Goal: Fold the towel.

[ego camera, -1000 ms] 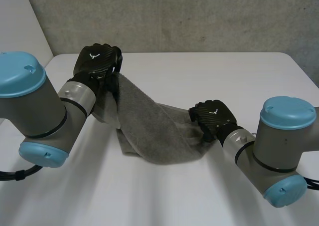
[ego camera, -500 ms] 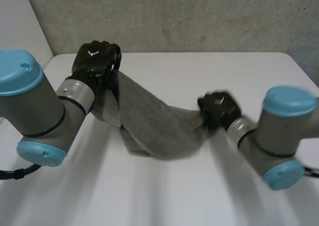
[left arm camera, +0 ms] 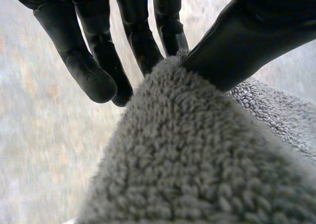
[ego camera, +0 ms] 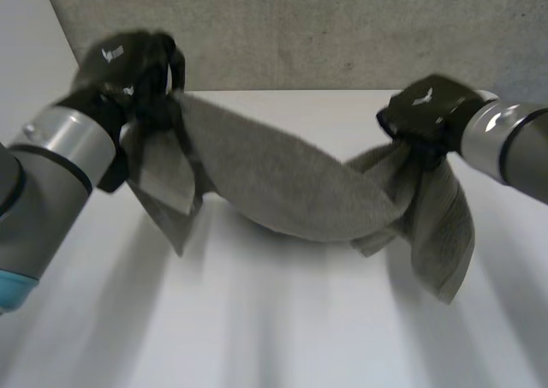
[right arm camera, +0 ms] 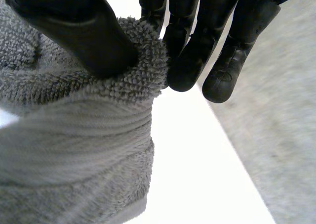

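— Both hands have gone up and apart since a second ago. The left hand [ego camera: 128, 58] is now in the upper left of the head view and the right hand [ego camera: 425, 114] in the upper right.

— And the towel [ego camera: 282, 187]?

— Slung between them, sagging across the middle of the frame, with loose ends dangling below each hand. Whether its lowest part touches the white table [ego camera: 282, 337] I cannot tell.

— Can you see the grips?

— Not from the head view, where the backs of the hands cover them. The left wrist view shows the left thumb [left arm camera: 242, 46] pinching a towel fold against the fingers [left arm camera: 168, 31]. The right wrist view shows the right thumb [right arm camera: 84, 36] clamping a bunched edge against the fingertips [right arm camera: 185, 70].
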Motion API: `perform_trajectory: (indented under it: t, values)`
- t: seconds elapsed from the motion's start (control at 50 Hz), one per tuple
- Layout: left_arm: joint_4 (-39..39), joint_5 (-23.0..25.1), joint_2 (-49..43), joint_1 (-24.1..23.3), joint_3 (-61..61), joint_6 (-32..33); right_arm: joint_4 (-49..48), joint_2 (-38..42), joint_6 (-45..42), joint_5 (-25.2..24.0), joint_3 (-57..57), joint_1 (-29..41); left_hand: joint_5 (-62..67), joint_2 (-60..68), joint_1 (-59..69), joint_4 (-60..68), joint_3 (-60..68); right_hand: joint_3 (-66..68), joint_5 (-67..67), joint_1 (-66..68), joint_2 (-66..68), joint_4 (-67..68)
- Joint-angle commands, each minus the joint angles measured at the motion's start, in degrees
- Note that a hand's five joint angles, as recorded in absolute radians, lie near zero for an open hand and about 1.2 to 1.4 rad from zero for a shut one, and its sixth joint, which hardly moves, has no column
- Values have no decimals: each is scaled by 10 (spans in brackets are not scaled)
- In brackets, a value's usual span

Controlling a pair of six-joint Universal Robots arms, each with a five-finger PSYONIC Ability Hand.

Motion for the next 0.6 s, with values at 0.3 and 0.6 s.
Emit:
perform_trajectory:
  t: [0.3,0.6]
  values:
    - [36,-4,-179,20,21,10,-13,439,-27,63,-385,39,-222,-110,-91,-105,-123,-518,-518,-513,-505,-524]
    - [40,-7,-195,40,68,10,-143,190,41,44,-127,9,-222,-110,-91,-105,-123,-660,-660,-655,-647,-666]
